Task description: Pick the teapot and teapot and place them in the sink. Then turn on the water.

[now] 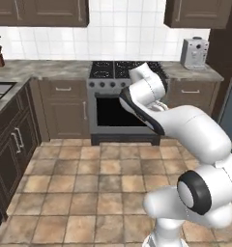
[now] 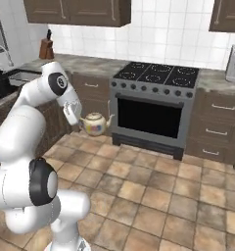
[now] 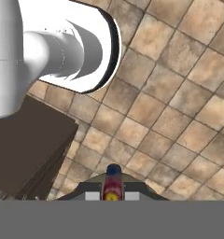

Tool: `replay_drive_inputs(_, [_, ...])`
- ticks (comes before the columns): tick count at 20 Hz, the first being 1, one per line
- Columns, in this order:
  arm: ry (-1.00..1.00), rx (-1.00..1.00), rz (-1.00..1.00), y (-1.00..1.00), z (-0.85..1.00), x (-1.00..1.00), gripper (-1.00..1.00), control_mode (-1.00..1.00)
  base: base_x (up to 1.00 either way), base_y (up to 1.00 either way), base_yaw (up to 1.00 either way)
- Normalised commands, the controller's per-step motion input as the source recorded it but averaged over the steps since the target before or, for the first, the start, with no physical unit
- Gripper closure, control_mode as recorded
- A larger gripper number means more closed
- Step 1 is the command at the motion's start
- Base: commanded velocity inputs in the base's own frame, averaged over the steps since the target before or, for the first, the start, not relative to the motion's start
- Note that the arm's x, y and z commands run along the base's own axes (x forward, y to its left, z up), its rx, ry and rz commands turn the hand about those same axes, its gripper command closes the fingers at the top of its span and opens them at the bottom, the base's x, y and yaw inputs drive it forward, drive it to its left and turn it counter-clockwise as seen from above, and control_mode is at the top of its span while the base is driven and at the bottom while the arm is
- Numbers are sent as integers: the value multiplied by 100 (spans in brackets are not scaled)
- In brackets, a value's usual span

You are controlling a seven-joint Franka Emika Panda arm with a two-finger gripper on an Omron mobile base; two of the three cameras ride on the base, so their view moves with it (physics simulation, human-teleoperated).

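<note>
1. Gripper (image 2: 86, 122) is clamped on a teapot (image 2: 94, 124), carrying it in the air above the tiled floor (image 2: 153, 196).
2. Teapot hangs just beyond the wrist, spout toward the oven (image 2: 151, 117).
3. Sink (image 2: 4, 83) sits in the counter far left, well apart.

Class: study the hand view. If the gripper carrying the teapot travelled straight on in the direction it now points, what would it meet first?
Most likely the tiled floor. The gripper, shut on the teapot, looks down at brown tiles. The dark cabinet lies off to one side, probably outside that line, though depth is hard to judge.
</note>
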Motion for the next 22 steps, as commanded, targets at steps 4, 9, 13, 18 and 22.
replay_drive_inputs(4, [0, 0, 0, 0, 0, 0, 100, 100, 57, 0, 69])
replay_drive_inputs(9, [0, 0, 0, 0, 0, 0, 100, 100, 95, 5, 43])
replay_drive_inputs(13, [0, 0, 0, 0, 0, 0, 100, 100, 100, 10, 17])
replay_drive_inputs(18, [0, 0, 0, 0, 0, 0, 100, 100, 100, 3, 13])
replay_drive_inputs(22, [0, 0, 0, 0, 0, 0, 100, 100, 100, 1, 17])
